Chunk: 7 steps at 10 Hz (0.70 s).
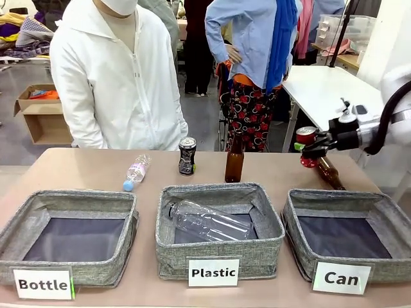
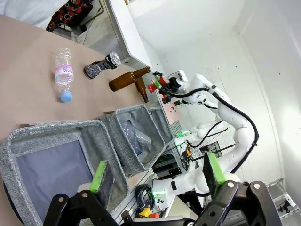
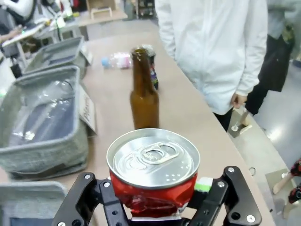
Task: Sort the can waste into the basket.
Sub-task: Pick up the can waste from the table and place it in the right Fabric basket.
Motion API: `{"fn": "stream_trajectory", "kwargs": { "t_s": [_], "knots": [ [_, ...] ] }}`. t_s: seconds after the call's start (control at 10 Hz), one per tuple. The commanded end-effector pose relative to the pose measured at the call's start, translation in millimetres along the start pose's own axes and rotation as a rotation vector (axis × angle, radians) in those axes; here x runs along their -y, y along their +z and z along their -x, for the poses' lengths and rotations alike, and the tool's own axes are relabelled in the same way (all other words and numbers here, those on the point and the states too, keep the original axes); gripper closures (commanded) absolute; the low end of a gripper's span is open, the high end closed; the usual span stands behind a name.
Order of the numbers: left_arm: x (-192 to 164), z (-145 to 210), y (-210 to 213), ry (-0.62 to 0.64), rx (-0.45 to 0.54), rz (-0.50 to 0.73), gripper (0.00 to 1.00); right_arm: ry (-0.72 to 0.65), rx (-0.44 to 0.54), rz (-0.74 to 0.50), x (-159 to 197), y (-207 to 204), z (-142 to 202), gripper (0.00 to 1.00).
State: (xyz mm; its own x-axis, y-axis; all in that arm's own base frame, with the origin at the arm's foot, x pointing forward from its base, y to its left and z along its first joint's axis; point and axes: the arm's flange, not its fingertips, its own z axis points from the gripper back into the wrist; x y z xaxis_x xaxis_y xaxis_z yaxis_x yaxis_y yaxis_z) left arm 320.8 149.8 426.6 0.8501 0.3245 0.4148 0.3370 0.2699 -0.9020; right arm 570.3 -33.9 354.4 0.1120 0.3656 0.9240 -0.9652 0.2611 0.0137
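My right gripper (image 1: 309,150) is shut on the short red can (image 1: 306,136), held above the table just behind the far rim of the grey "Can" basket (image 1: 294,226). Close up in the right wrist view, the red can (image 3: 153,175) with its silver top sits upright between the black fingers of the right gripper (image 3: 154,200). The taller black can (image 1: 187,156) stands upright at the table's far side, in front of a person in white. My left gripper (image 2: 156,172) hangs open and holds nothing, to the left of the "Bottle" basket (image 2: 28,141).
A brown glass bottle (image 1: 234,163) stands beside the black can; another (image 1: 329,172) lies behind the Can basket. A small plastic bottle (image 1: 136,171) lies on the table at far left. The "Plastic" basket (image 1: 168,240) holds a clear bottle (image 1: 209,221). The "Bottle" basket (image 1: 122,256) is at left.
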Motion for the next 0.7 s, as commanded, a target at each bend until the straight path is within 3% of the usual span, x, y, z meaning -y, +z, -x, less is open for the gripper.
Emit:
{"fn": "stream_trajectory", "kwargs": {
  "t_s": [0.0, 0.1, 0.3, 0.6],
  "knots": [
    [1, 1, 1, -0.022, -0.004, 0.007, 0.00, -0.029, -0.076, 0.008, -54, 33, -52, 1.00],
    [1, 1, 1, -0.022, -0.004, 0.007, 0.00, -0.051, -0.128, 0.001, -85, 49, -77, 1.00],
    [1, 1, 1, -0.022, -0.004, 0.007, 0.00, -0.044, -0.325, 0.019, -148, 65, -101, 1.00],
    [1, 1, 1, -0.022, -0.004, 0.007, 0.00, 0.012, -0.657, -0.146, -222, 56, -90, 1.00]
  ]
}}
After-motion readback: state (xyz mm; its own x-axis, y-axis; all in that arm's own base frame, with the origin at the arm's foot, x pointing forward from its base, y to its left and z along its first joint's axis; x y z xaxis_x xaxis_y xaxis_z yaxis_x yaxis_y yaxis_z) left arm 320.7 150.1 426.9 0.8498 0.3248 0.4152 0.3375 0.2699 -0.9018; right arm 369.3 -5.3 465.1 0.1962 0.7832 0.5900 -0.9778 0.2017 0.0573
